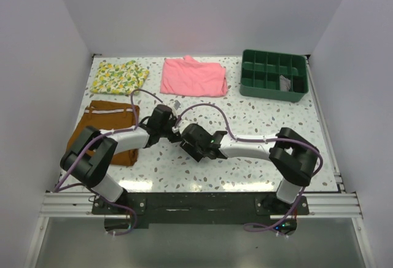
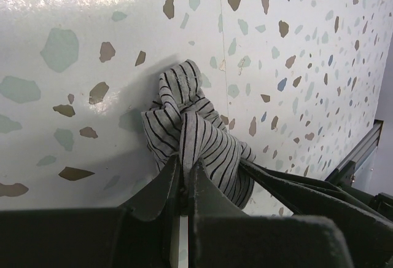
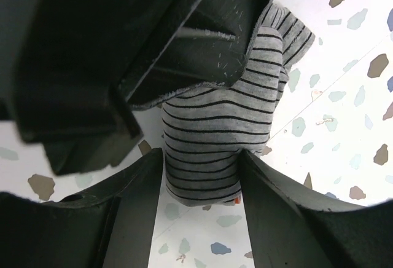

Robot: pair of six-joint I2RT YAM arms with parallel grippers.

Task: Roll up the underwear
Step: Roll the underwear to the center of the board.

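The underwear (image 2: 196,126) is a grey bundle with thin dark stripes, bunched up on the speckled table (image 2: 73,65). My left gripper (image 2: 184,160) is shut on a pinch of its fabric at the near end. My right gripper (image 3: 201,157) is part open round the rolled bundle (image 3: 215,133), with one finger on either side. A small orange mark shows at the roll's lower edge. In the top view the two grippers (image 1: 175,131) (image 1: 189,137) meet at the table's middle and hide the underwear.
Rust-brown shorts (image 1: 107,130) lie under the left arm at the left. At the back lie a yellow patterned garment (image 1: 120,77) and a pink folded garment (image 1: 193,76). A green compartment tray (image 1: 273,74) stands at the back right.
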